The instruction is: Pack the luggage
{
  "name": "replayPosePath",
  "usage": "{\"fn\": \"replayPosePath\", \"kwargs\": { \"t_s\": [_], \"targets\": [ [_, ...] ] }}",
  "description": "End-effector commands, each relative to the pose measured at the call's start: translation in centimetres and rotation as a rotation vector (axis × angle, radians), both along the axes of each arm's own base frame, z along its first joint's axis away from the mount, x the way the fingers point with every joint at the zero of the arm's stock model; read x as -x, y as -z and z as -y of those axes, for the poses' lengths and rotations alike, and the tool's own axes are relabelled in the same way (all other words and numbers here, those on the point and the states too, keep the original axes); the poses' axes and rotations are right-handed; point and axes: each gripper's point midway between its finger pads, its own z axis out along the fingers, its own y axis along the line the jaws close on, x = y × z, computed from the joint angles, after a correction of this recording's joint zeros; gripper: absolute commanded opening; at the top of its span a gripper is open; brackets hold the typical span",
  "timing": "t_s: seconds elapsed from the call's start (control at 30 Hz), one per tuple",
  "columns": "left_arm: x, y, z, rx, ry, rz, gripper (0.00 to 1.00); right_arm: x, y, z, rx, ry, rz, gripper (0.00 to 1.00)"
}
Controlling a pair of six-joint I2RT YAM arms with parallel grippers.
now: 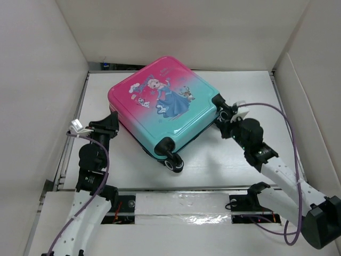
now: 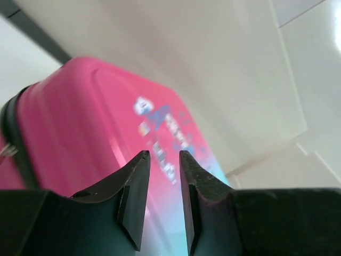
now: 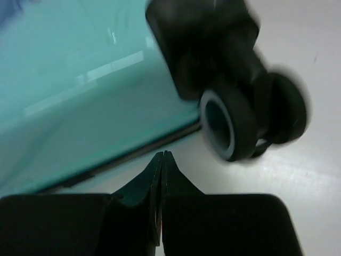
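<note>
The luggage [image 1: 160,114] lies flat and closed on the white table, pink at the far left fading to teal at the near right, princess picture up. Black wheels stick out at its near corner [image 1: 171,158] and right corner [image 1: 219,101]. My left gripper [image 1: 110,124] sits at the pink left corner, jaws a little apart and empty; in the left wrist view the pink shell [image 2: 74,122] fills the space just past the gripper [image 2: 163,157]. My right gripper [image 1: 224,127] is shut and empty, raised above the table by the teal side [image 3: 80,80], its tips [image 3: 162,156] just short of the seam, a wheel [image 3: 229,125] to the right.
White walls enclose the table on the left [image 1: 37,96], back and right [image 1: 314,101]. A shiny taped strip [image 1: 181,201] runs along the near edge between the arm bases. A purple cable [image 1: 287,128] loops beside the right arm.
</note>
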Motion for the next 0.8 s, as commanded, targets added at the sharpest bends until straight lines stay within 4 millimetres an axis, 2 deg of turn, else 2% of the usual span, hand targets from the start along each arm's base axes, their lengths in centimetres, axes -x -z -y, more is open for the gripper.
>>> {"fn": "replayPosePath", "kwargs": {
  "t_s": [0.0,0.03,0.07,0.1,0.13,0.17,0.2,0.23,0.27,0.3,0.33,0.37,0.4,0.43,0.47,0.5,0.53,0.57,0.6,0.63,0.67,0.7,0.77],
  "targets": [
    [-2.5,-4.3,1.0,0.046,0.020,0.083,0.26,1.4,-0.6,0.5,-0.035,0.057,0.047,0.00],
    [-3.2,-6.8,1.3,0.052,0.027,0.108,0.28,2.0,0.9,0.6,-0.023,0.054,0.026,0.00],
    [-4.2,-7.5,1.2,0.040,0.013,0.102,0.31,2.1,1.4,0.7,-0.027,0.060,0.025,0.00],
    [-7.0,-6.0,1.2,-0.003,-0.005,0.021,0.32,2.3,1.4,0.2,-0.037,0.041,0.033,0.00],
    [-8.3,-9.0,0.9,0.003,-0.008,0.050,0.32,2.2,2.3,-0.1,-0.025,0.029,0.005,0.00],
    [-9.5,-9.4,1.2,-0.007,0.021,0.038,0.32,2.1,2.3,-0.5,-0.017,0.010,-0.003,0.00],
    [-12.7,-7.7,0.0,-0.007,-0.003,-0.035,0.32,2.0,2.4,-1.3,-0.013,-0.023,-0.005,0.01],
    [-14.2,-10.3,-0.4,0.001,0.007,-0.005,0.32,1.7,3.6,-2.0,0.015,-0.042,-0.042,0.01],
    [-15.7,-10.3,-1.0,-0.002,0.017,-0.022,0.32,1.4,3.8,-2.2,0.033,-0.051,-0.053,0.00],
    [-18.8,-7.4,-1.6,-0.010,0.066,-0.118,0.32,1.2,3.4,-2.7,0.042,-0.065,-0.061,0.00],
    [-20.5,-10.3,-2.3,-0.018,0.072,-0.092,0.32,0.8,3.6,-2.8,0.056,-0.064,-0.065,0.00],
    [-21.7,-9.1,-2.9,-0.028,0.090,-0.153,0.32,0.5,4.5,-3.0,0.072,-0.067,-0.088,0.00],
    [-24.4,-5.7,-3.4,-0.059,0.126,-0.251,0.32,0.2,4.4,-3.3,0.072,-0.074,-0.085,0.00],
    [-25.8,-7.8,-5.3,-0.081,0.093,-0.236,0.32,0.3,4.6,-3.9,0.071,-0.096,-0.090,0.00],
    [-26.6,-6.2,-6.1,-0.092,0.092,-0.297,0.33,0.3,5.1,-4.1,0.072,-0.102,-0.106,0.00],
    [-28.4,-2.8,-6.7,-0.112,0.126,-0.371,0.33,0.3,5.0,-4.7,0.061,-0.121,-0.097,0.00],
    [-29.4,-4.0,-7.9,-0.123,0.128,-0.355,0.33,0.5,5.4,-4.9,0.053,-0.129,-0.106,0.00],
    [-29.8,-1.9,-8.0,-0.117,0.158,-0.424,0.33,0.7,5.7,-5.3,0.051,-0.137,-0.108,0.00],
    [-31.1,1.8,-7.3,-0.120,0.237,-0.491,0.33,0.7,6.1,-5.5,0.052,-0.139,-0.116,0.00],
    [-32.0,1.4,-7.7,-0.126,0.256,-0.488,0.33,0.7,6.5,-5.3,0.052,-0.121,-0.128,0.00],
    [-32.1,2.9,-7.1,-0.129,0.305,-0.523,0.33,0.6,6.8,-5.3,0.054,-0.117,-0.134,0.00],
    [-33.0,6.0,-7.1,-0.113,0.331,-0.573,0.33,0.6,7.1,-5.6,0.053,-0.119,-0.138,0.00],
    [-33.7,7.6,-6.8,-0.103,0.361,-0.589,0.32,0.2,7.3,-5.6,0.054,-0.108,-0.137,0.00]
  ]
}}
